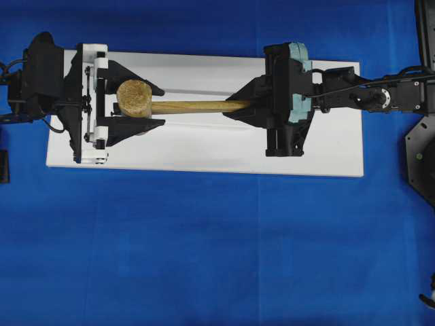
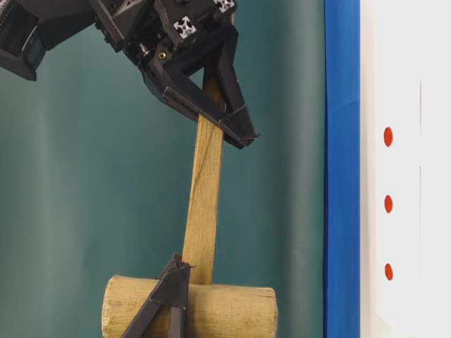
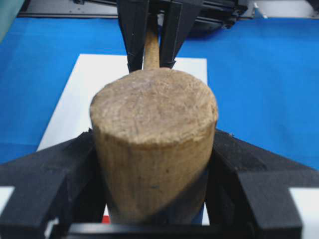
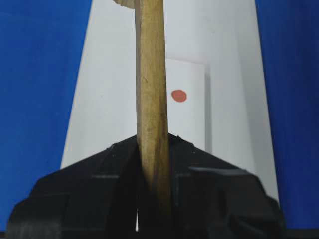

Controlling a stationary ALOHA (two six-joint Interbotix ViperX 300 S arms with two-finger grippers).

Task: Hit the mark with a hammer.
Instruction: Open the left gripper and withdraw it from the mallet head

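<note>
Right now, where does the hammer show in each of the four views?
Overhead: hammer lies level, upper centre, head left.
Table-level: handle rises from the head at bottom centre.
Left wrist: head fills the centre.
Right wrist: handle runs up the middle.
Shared landmark: the white board.

A white rectangular board (image 1: 204, 153) lies lengthwise on a bright blue cloth (image 1: 204, 258) that covers the table on every side of it. In the table-level view a plain dark teal backdrop (image 2: 70, 197) stands behind the scene. In the overhead view part of a black plate-like fixture (image 1: 421, 159) shows at the right edge, resting on the cloth beside the board.
</note>
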